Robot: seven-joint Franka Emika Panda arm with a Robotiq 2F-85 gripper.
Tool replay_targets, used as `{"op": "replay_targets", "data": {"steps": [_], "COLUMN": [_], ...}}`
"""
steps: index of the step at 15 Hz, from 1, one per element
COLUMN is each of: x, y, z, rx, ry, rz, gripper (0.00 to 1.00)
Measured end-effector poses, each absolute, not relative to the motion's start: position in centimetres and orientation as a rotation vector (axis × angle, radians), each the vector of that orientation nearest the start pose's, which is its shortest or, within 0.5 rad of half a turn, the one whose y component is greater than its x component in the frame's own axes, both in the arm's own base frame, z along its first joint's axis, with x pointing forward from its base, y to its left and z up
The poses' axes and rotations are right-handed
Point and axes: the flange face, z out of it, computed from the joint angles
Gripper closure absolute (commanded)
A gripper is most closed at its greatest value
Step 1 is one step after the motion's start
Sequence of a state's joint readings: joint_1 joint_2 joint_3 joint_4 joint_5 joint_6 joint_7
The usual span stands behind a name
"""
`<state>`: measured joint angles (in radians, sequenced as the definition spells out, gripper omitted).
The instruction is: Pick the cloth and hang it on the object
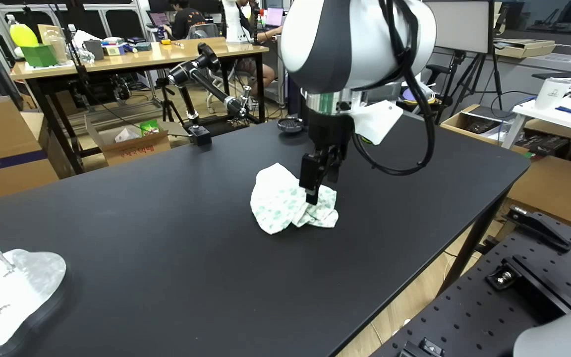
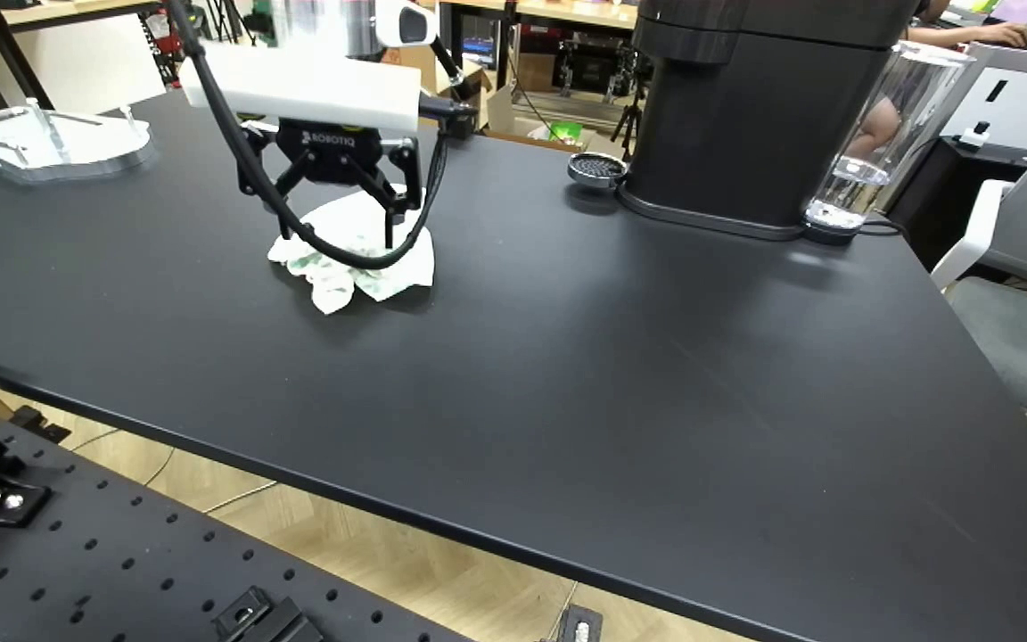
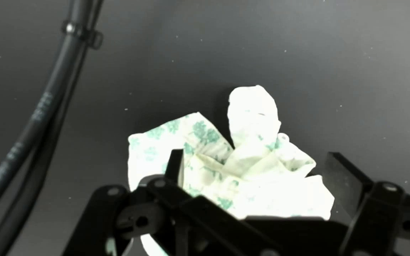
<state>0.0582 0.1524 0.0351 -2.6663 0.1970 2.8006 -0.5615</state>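
One cloth [image 1: 274,203], all bunched up on the table [image 1: 166,277], one claw [image 3: 256,167] over it, spread wide, gripping nothing. In an exterior view there's a far-left box [image 1: 139,152] with one green packet [image 1: 149,127] and something white [image 1: 126,135] inside.

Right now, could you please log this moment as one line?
cloth: crumpled on table | gripper: open, at cloth, contact unclear | hanging: not done
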Motion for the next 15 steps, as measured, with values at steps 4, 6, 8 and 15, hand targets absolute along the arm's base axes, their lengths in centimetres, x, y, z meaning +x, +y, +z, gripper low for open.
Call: {"op": "replay_targets", "data": {"steps": [4, 6, 8, 15], "x": [41.3, 41.4, 41.8, 42.8], "y": [4.8, 5.1, 5.1, 4.8], "z": [15.9, 15.1, 14.7, 14.2], "rx": [-2.958, -2.946, -2.941, -2.932], "ry": [-0.801, -0.844, -0.883, -0.983], "rz": [0.012, 0.019, 0.001, -0.083], "gripper": [0.25, 0.33, 0.49, 0.97]}}
